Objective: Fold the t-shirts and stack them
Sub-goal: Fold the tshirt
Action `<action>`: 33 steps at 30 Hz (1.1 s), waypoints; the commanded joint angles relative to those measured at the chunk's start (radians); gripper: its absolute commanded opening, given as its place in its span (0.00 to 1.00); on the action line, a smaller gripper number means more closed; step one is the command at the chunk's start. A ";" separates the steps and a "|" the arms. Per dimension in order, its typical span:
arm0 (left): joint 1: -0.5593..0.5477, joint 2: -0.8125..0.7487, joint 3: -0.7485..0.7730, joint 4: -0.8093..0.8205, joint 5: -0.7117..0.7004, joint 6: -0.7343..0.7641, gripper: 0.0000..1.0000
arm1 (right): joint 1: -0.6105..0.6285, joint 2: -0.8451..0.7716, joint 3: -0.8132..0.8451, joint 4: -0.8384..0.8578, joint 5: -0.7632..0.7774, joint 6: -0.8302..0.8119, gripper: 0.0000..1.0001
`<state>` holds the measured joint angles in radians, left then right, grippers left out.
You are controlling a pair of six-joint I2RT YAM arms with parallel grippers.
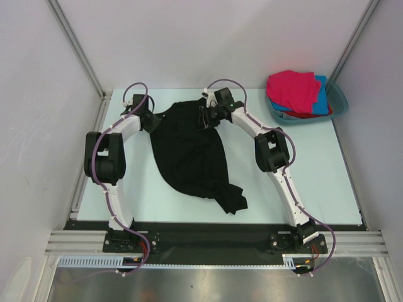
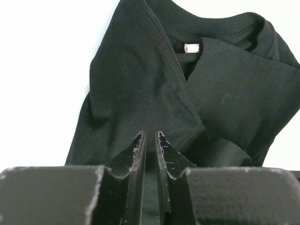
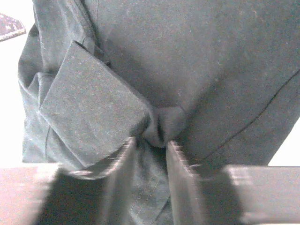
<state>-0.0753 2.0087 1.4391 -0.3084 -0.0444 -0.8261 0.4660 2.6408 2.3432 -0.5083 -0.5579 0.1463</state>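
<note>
Between my right gripper's closing fingers sits a fold of the black t-shirt (image 3: 211, 70); my left gripper (image 2: 150, 134) nips its edge.

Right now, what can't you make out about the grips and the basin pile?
Left wrist view: whether the left gripper pinches the black t-shirt; dark fingers on dark cloth.
Right wrist view: the right gripper, its finger edges blurred.
Top view: both grippers' fingertips, hidden under their wrists.
Top view: what lies under the pink t-shirt in the basin.
</note>
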 commanded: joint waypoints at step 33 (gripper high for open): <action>0.009 -0.031 -0.008 0.026 -0.003 0.013 0.18 | 0.033 -0.306 -0.197 0.002 0.254 -0.068 0.42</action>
<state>-0.0750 2.0083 1.4326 -0.3073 -0.0418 -0.8265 0.5026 2.2917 2.1155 -0.4633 -0.3721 0.0639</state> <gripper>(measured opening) 0.181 0.255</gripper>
